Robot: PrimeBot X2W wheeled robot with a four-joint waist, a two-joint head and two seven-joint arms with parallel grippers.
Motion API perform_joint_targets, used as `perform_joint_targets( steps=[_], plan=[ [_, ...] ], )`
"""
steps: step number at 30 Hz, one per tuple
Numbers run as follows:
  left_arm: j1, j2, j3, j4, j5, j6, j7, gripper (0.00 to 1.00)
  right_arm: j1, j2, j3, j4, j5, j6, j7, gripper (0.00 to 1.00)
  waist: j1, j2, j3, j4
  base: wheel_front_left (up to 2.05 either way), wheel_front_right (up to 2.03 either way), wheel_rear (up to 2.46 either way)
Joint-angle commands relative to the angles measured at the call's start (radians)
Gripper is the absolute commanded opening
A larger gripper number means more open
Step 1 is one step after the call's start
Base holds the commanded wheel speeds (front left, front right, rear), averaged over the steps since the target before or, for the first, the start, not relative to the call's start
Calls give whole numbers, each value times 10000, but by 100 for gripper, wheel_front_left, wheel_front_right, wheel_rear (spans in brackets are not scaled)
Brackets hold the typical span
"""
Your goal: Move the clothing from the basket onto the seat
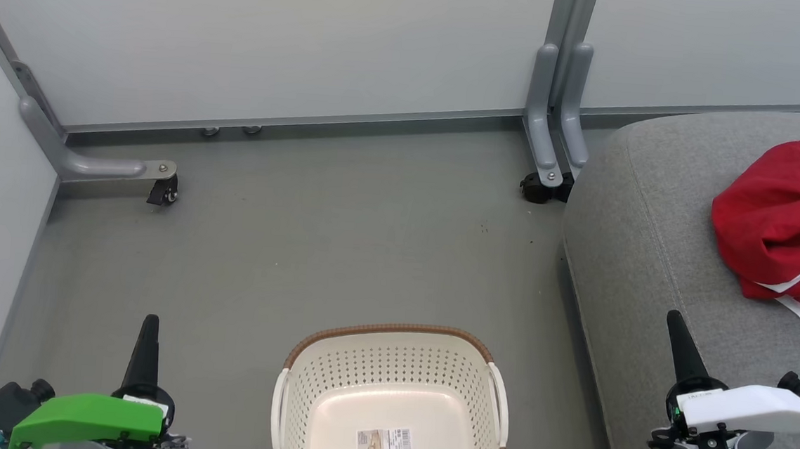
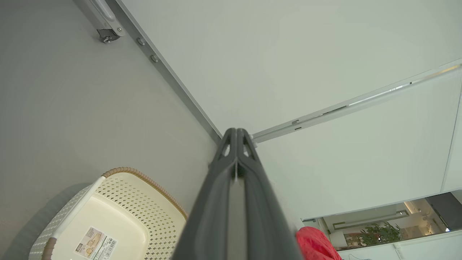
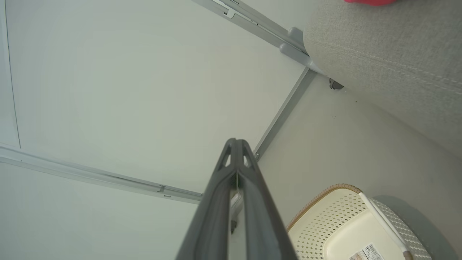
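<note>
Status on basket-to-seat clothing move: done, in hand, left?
Done: the basket holds just its label sticker, and the red clothing lies heaped on the seat. In hand: nothing; left claw and right claw are both shut and empty, clear of the fabric. Left: apparently nothing, though the heap runs past the head view's edge.

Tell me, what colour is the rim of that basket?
The rim is brown, woven-looking, on the cream-white basket; best in the head view.

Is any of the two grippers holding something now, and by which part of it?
Nothing is held. The left gripper and the right gripper are shut on nothing; the clothing lies on the seat, apart from both.
</note>
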Motion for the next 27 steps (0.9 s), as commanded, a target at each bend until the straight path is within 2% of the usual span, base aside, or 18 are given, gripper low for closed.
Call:
perform_joint_targets(
  steps=[1, 27],
  plan=[
    [-269, 100, 57, -100, -288, -32, 79, 0, -254, -6, -50, -36, 271, 4, 68, 0, 0, 0, 7, -3, 0, 0, 0],
    [-566, 88, 393, -179, -2398, -45, 703, 0, -548, 53, -330, 210, 2464, 4, 696, 0, 0, 0, 135, -54, 0, 0, 0]
  ],
)
